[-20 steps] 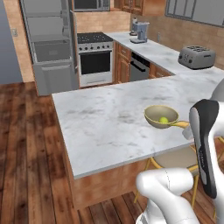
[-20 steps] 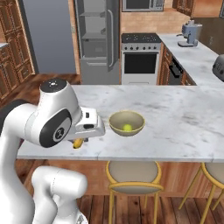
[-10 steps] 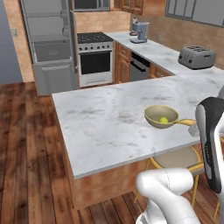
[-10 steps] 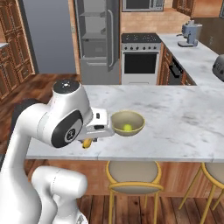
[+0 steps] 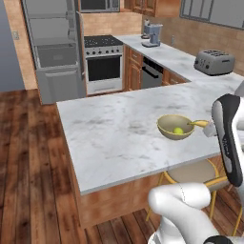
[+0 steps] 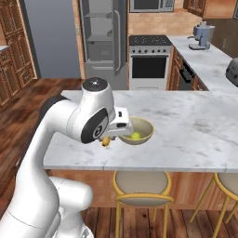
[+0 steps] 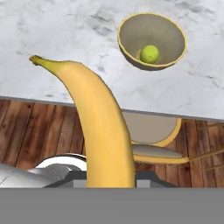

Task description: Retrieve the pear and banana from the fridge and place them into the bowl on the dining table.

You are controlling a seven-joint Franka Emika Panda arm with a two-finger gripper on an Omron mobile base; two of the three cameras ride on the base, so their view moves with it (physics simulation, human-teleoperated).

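The robot is holding a banana beside the bowl on the marble table.

No words or labels are showing anywhere except on the robot arm. From left to right: the grey fridge (image 5: 55,52) is standing open by the wood floor, then the dining table (image 5: 114,138), then the bowl (image 5: 175,127) with the pear (image 5: 178,131) sitting inside. The gripper (image 6: 108,141) is mostly hidden behind the arm, but it seems to be squeezing the banana (image 7: 100,131) tight, just beside the bowl's rim, near the table's edge.

I see the dining table (image 5: 109,133) with white marble top; the bowl (image 5: 176,127) stands on it near the near edge.
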